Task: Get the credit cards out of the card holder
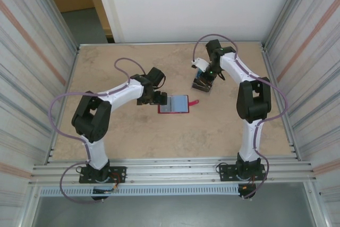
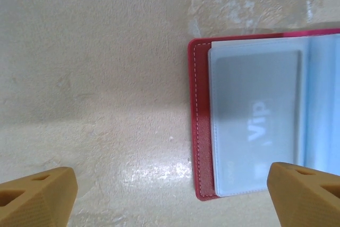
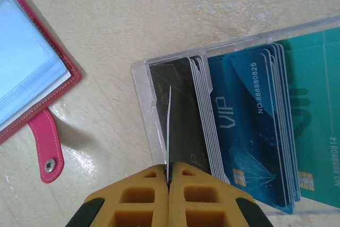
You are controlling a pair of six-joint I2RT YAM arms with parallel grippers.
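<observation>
Open at desk (image 1: 106, 142) centre: red folding card holder (image 1: 174, 104); left jaws spread wide at its left edge; right jaws pinch thin card (image 3: 168, 120) edge-on above clear plastic tray (image 3: 142, 83) of teal, blue credit cards (image 3: 249, 120).

Table (image 1: 175, 136) lies open on the card holder's (image 1: 174, 103) near side.

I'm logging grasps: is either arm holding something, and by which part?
Right gripper: jaws pinch a credit card, seen edge-on, by its near end. Left gripper holds nothing.

Red card holder (image 1: 173, 103) lies open; teal, blue credit cards (image 3: 249, 126) stacked nearby
</observation>
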